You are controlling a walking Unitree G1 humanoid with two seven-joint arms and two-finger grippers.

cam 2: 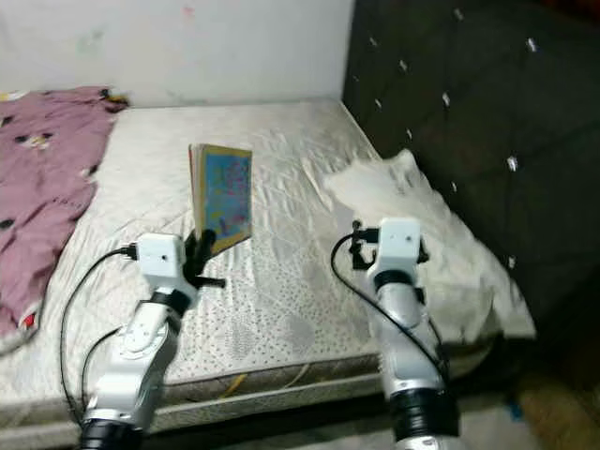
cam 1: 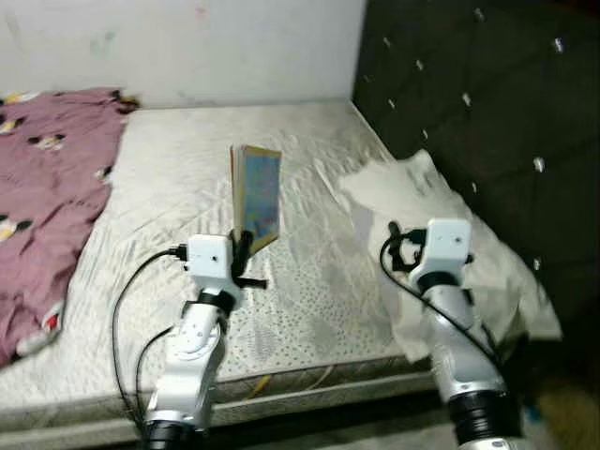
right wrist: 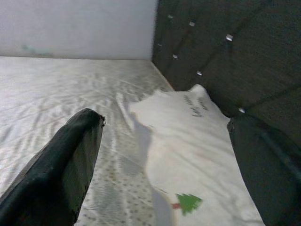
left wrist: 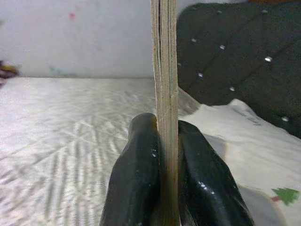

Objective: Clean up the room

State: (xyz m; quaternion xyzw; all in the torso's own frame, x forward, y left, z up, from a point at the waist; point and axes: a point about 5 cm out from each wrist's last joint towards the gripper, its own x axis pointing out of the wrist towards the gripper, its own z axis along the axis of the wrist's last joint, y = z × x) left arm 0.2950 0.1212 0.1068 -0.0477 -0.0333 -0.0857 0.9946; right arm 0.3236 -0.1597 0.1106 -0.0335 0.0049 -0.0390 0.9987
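Above the bed, in the left eye view, the left gripper holds a book upright by its bottom edge, the cover facing out and the book clear of the mattress. Such a low pinch on a tall book is my worry: any swing of the arm could lever it over and out of the fingers. Off to the left lies a pink blanket; a white pillowcase lies crumpled by the dark headboard.

From the right eye view, the right gripper hangs over the near edge of that pillowcase, holding nothing.

Seen from the left wrist, the two fingers press on either side of the book's page edges, which rise straight between them. The hold covers only the lowest part, so a slip looks possible.

Seen from the right wrist, its fingers are spread wide above the pillowcase, whose loose folds could snag one if the arm drops carelessly.
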